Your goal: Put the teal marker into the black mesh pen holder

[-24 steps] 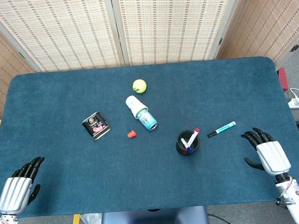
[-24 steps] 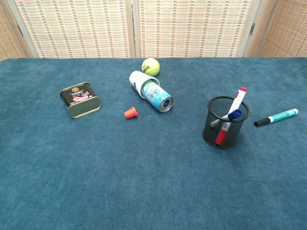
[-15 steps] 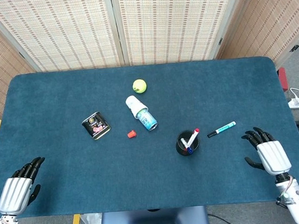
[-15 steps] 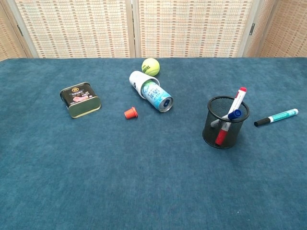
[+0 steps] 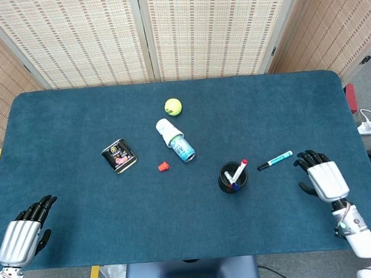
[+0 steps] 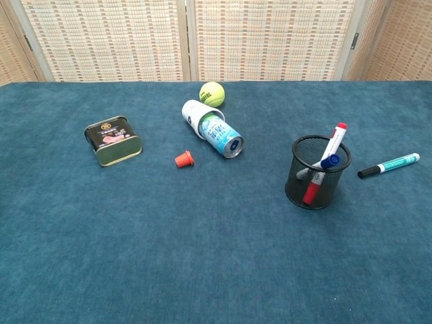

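The teal marker point(image 5: 275, 160) with a black cap lies flat on the blue table, just right of the black mesh pen holder point(image 5: 232, 178). The marker point(image 6: 389, 165) and the holder point(image 6: 317, 173) also show in the chest view; the holder contains a red and a blue marker. My right hand point(image 5: 322, 176) hovers open near the table's right front, a short way right of the teal marker and apart from it. My left hand point(image 5: 23, 228) hovers open at the front left corner, holding nothing. Neither hand shows in the chest view.
A tennis ball point(image 5: 173, 106), a lying can with a white cup point(image 5: 176, 140), a small orange cap point(image 5: 163, 166) and a dark tin point(image 5: 118, 156) sit across the table's middle and left. A folding screen stands behind the table.
My right hand has moved forward and slightly left, closer to the teal marker. The left hand and all objects stay put.
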